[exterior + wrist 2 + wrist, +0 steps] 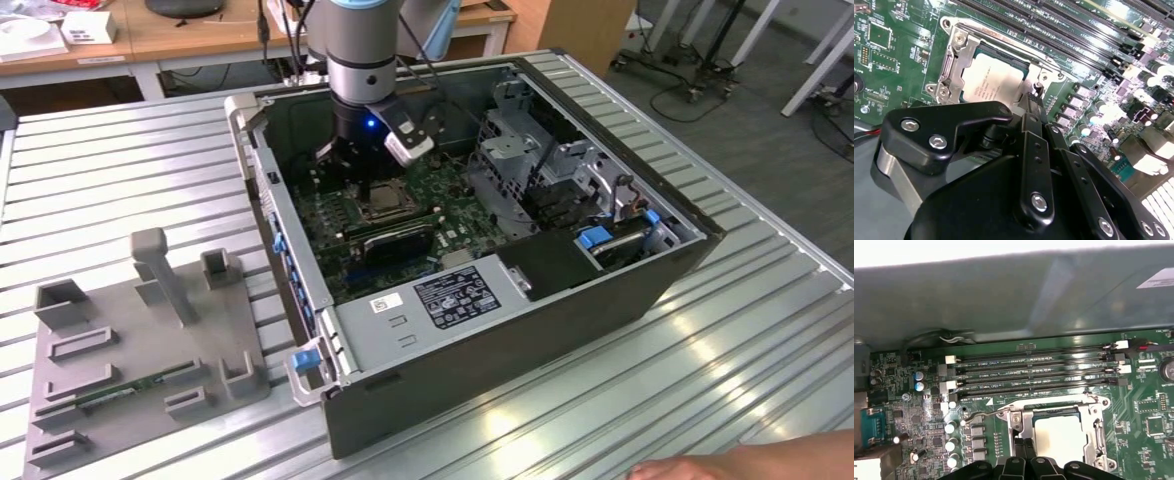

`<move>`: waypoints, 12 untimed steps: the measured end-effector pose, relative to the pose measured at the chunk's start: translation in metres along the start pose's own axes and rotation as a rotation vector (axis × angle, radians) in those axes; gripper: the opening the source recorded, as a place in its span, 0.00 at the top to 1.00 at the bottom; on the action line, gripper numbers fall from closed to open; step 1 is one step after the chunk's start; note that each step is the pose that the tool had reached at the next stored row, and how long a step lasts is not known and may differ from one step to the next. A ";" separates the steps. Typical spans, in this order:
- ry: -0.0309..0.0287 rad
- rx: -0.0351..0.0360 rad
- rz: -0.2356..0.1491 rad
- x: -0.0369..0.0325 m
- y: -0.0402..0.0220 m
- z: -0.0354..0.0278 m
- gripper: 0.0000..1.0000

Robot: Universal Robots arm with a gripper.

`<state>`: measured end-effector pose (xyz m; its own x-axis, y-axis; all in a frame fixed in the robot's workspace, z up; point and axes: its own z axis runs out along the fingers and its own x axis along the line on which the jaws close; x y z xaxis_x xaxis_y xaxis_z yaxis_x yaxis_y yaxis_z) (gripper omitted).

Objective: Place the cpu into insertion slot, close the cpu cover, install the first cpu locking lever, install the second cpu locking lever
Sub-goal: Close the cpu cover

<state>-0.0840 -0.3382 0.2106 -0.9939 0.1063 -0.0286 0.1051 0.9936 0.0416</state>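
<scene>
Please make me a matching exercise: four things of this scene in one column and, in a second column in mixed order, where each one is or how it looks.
1. cpu
2. memory slots
3. end effector
4. grey fixture

A. long, dark, parallel strips
B. on the table, outside the computer case
C. black, low over the green board
D. silvery square inside the cpu cover

Pairs: 1-D, 2-A, 3-C, 4-B
</scene>
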 end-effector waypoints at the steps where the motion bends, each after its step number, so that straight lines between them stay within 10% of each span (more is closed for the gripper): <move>1: 0.0001 0.0000 0.000 0.0000 0.0001 -0.0016 0.90; 12: 0.0003 0.0003 0.000 -0.0013 0.0005 -0.0085 0.90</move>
<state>-0.0829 -0.3382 0.2192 -0.9940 0.1061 -0.0283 0.1049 0.9936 0.0413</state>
